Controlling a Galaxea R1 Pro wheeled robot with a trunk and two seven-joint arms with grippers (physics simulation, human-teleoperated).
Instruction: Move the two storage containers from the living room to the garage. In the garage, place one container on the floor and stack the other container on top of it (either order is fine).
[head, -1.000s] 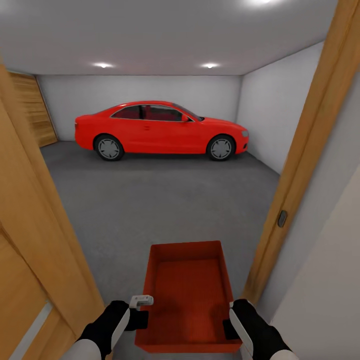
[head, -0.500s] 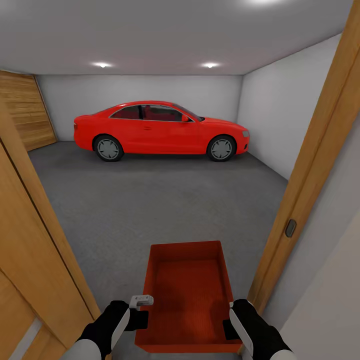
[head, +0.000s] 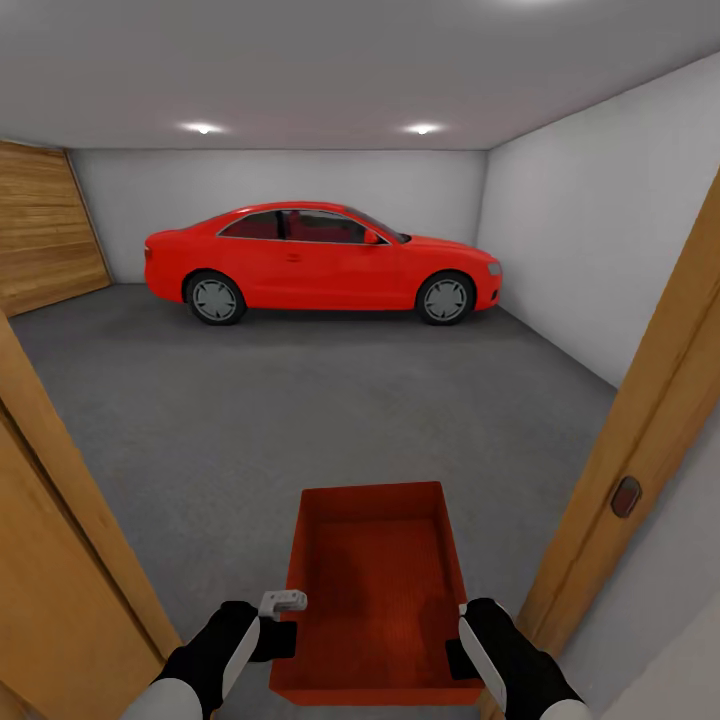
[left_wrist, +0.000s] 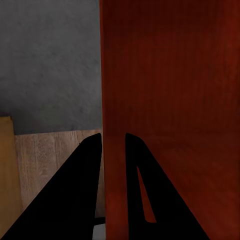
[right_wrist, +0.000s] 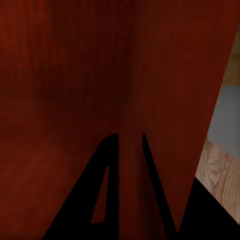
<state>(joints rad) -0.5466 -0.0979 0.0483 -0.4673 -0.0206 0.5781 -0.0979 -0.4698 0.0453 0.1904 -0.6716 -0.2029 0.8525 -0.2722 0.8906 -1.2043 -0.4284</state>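
One red-orange storage container hangs low in front of me, open side up and empty, held between both arms. My left gripper is shut on its left wall, and the left wrist view shows the black fingers clamping that thin wall. My right gripper is shut on the right wall, its fingers on either side of the wall. The garage opens straight ahead, with its dark grey concrete floor starting under the container.
Wooden door frames stand close on the left and right. A red car is parked across the far end, a wooden panel at the far left, a pale wall on the right. Light wood planks lie beneath me.
The camera has moved forward through the doorway, so both door frames have slid outward and more garage floor shows. The container stays held the same way in both grippers.
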